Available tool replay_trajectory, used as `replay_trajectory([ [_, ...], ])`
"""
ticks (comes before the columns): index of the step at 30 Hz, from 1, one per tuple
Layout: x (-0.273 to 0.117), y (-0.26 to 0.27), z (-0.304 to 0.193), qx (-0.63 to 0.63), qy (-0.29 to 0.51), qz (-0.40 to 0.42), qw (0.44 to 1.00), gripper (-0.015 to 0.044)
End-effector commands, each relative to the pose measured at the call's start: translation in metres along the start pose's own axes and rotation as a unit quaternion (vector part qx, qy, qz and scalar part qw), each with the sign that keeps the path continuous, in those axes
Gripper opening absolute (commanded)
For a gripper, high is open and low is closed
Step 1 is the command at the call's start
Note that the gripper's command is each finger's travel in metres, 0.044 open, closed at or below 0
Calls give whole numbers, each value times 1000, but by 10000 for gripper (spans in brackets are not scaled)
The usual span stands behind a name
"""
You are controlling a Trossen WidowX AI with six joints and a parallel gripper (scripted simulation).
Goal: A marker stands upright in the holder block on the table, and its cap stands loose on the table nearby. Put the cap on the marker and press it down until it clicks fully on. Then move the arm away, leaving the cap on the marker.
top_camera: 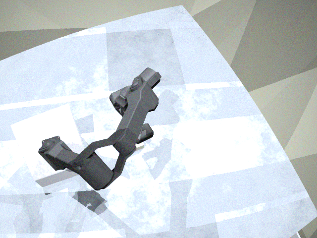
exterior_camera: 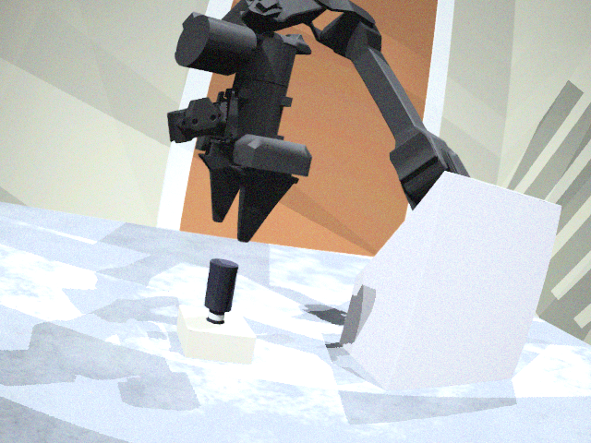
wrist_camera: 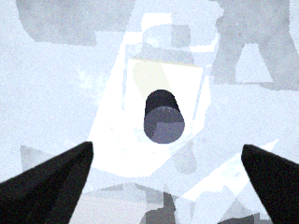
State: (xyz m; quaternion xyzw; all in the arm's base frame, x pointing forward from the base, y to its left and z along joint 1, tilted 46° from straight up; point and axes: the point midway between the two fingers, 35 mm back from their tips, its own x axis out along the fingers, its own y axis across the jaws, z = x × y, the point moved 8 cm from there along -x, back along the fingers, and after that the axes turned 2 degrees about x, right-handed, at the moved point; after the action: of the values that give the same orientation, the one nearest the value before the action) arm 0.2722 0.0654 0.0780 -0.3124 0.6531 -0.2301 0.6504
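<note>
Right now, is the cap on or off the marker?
On: the dark cap sits over the marker, upright in the holder block. Whether it clicked fully home, cannot tell.

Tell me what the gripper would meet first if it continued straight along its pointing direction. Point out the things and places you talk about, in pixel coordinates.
Probably the dark cap [exterior_camera: 221,287] [wrist_camera: 163,125] on the marker, below the open gripper [exterior_camera: 231,232] [wrist_camera: 167,149]; exact alignment is unclear, so the jaws might pass either side of it first.

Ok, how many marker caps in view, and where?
1. The dark cap sits on the marker, which stands in the cream holder block, below the open gripper. Others could be hidden behind the white box.
</note>
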Motion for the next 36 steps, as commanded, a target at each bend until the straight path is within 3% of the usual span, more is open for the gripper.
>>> replay_trajectory([
  [1,4,0,0,54,2,-1,999,335],
  [14,4,0,0,54,2,-1,999,0],
  [36,14,0,0,54,2,-1,999,0],
])
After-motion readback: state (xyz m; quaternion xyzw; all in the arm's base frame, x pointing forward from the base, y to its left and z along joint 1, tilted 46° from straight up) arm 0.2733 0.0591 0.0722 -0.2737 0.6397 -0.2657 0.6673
